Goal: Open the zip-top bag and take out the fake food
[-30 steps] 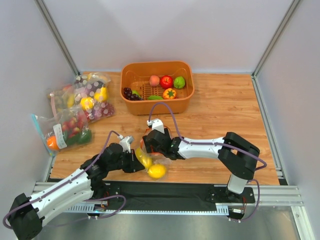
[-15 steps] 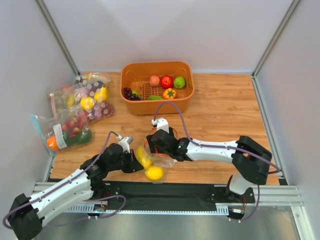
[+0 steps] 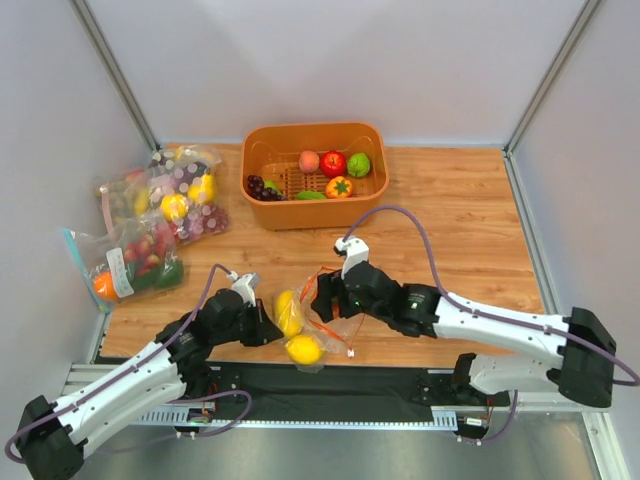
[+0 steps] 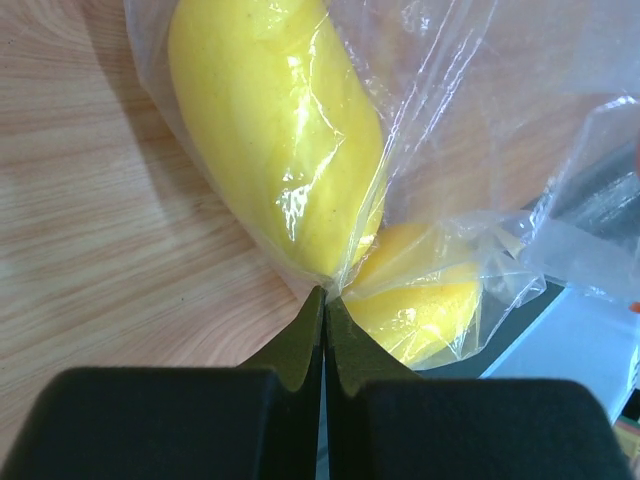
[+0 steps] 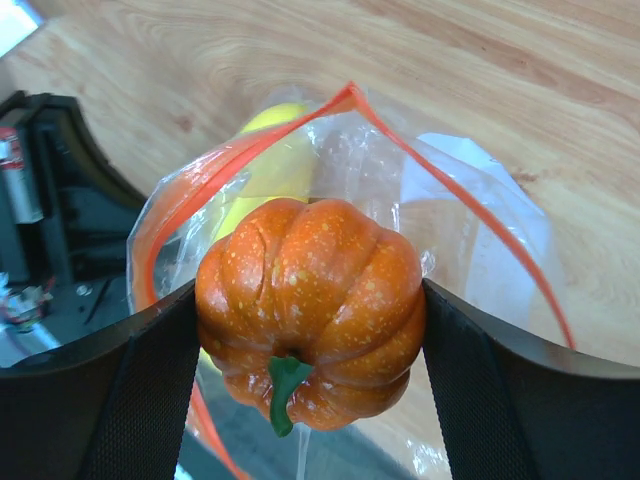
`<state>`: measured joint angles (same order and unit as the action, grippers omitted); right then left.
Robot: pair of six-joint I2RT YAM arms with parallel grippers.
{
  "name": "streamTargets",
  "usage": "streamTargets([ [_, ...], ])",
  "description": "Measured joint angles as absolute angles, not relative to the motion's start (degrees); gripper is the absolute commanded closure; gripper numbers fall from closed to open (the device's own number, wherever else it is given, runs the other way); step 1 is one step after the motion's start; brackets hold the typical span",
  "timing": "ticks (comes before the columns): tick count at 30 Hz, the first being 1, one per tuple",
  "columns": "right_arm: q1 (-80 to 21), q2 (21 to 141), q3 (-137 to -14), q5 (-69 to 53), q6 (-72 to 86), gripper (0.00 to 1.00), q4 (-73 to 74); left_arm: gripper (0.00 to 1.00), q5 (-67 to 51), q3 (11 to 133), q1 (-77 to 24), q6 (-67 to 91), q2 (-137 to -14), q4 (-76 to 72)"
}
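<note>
The zip-top bag (image 3: 335,318), clear with an orange-red zip strip (image 5: 250,150), lies near the table's front edge with its mouth wide open. My left gripper (image 4: 325,295) is shut on a pinch of the bag's plastic beside two yellow lemon-like fruits (image 4: 280,150) (image 4: 430,305) inside it. Seen from above, that gripper (image 3: 268,328) sits just left of the fruits (image 3: 288,312). My right gripper (image 5: 310,320) has its jaws around a small orange pumpkin with a green stem, held just above the bag's mouth. From above, the right gripper (image 3: 325,295) is over the bag's upper right.
An orange basket (image 3: 315,215) at the back holds a peach, a red apple, a green fruit and other pieces. Other filled bags (image 3: 175,195) (image 3: 125,265) lie along the left wall. The black rail (image 3: 330,385) runs just below the bag.
The right arm has swung out to the right and its gripper has drawn back a little with the orange pumpkin. The left gripper has kept its pinch; the yellow fruits shifted slightly.
</note>
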<state>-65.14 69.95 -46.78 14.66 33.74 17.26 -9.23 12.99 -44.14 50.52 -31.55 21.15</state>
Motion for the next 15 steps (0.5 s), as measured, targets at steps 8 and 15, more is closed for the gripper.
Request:
streamTargets([
  [8, -65.2, 57.8, -42.7, 9.6, 36.5, 0.60, 20.6, 1.00, -8.9, 11.8, -44.1, 51.2, -31.1, 20.3],
  [15, -65.2, 48.3, -41.5, 7.4, 37.6, 0.60, 24.8, 1.00, -9.0, 11.8, -44.1, 51.1, -34.3, 18.4],
])
